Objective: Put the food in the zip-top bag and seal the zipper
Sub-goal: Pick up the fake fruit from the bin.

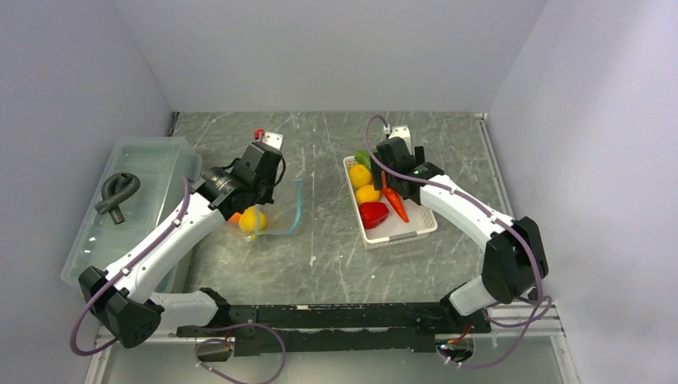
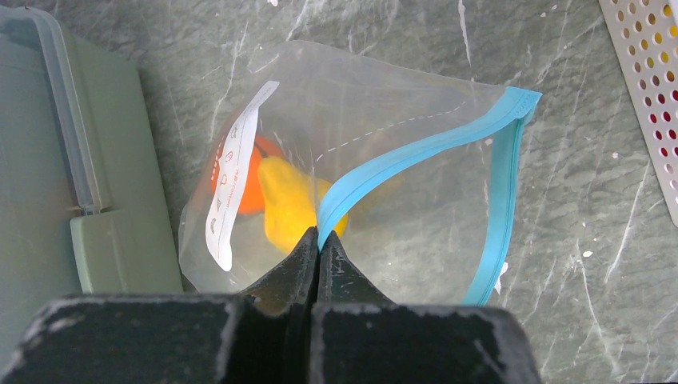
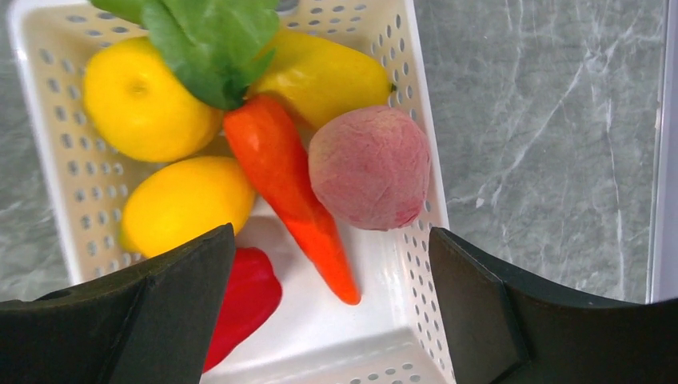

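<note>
The clear zip-top bag [image 2: 400, 200] lies on the table with its mouth held open; a yellow fruit [image 2: 288, 204] and an orange fruit [image 2: 254, 188] are inside. My left gripper [image 2: 320, 240] is shut on the teal zipper [image 2: 416, 152] at the near mouth edge; from above, the left gripper [image 1: 264, 186] is over the bag [image 1: 276, 218]. My right gripper [image 3: 329, 240] hangs open over the white basket [image 3: 384, 312], nothing between its fingers. The rest of the food lies there: carrot [image 3: 280, 176], three yellow fruits [image 3: 140, 100], red pepper [image 3: 248, 296], pinkish round piece [image 3: 369, 168], green leaf [image 3: 212, 40].
A large translucent lidded bin [image 1: 148, 164] stands left of the bag with a dark coiled piece [image 1: 117, 196] on it; its corner [image 2: 96, 232] is close to the bag. The basket [image 1: 400, 234] sits right of centre, under the right gripper [image 1: 390, 172]. Grey walls enclose the table.
</note>
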